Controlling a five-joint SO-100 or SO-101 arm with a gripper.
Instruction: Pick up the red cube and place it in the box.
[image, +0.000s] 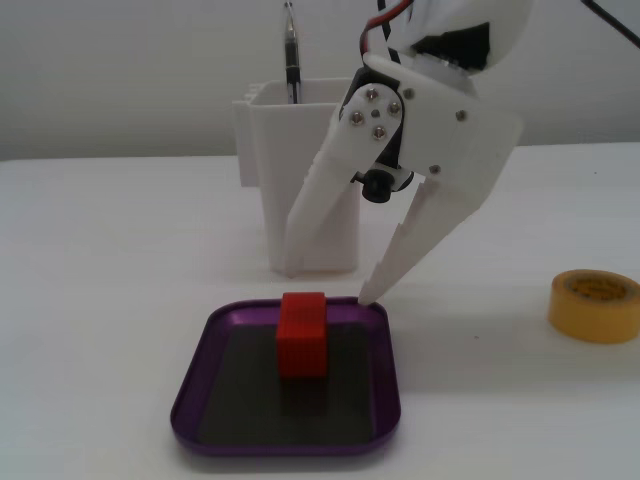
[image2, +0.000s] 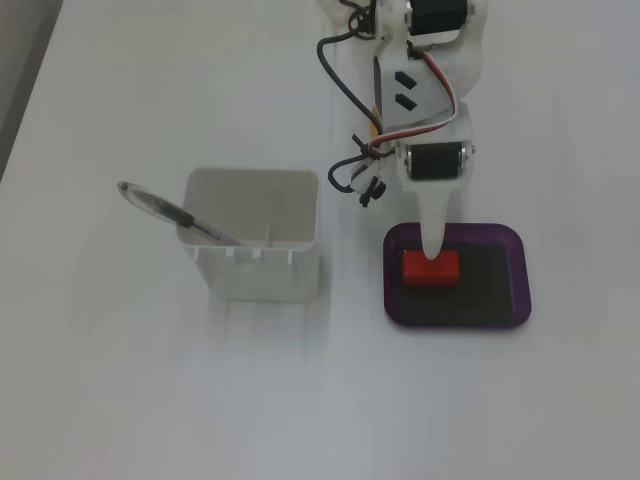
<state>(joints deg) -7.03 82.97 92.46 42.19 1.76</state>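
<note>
so we've got the small bright red ribbed plastic cube (image: 302, 335) sitting inside the shallow purple metal tray (image: 190, 400) with the dark matte floor, toward the 12 o'clock end of it in a fixed view. in the view from above the cube (image2: 430, 269) sits toward 9 o'clock of the tray (image2: 515, 290). the white two-finger gripper (image: 325, 285) hangs just above and behind the cube, fingers partly open, nothing between them. at 12 o'clock from the tray we see a tall white plastic container (image: 305, 150) with a dark pen (image2: 180, 215) leaning out of it. a yellow tape roll (image: 594, 305) sits off at 3 o'clock.
</note>
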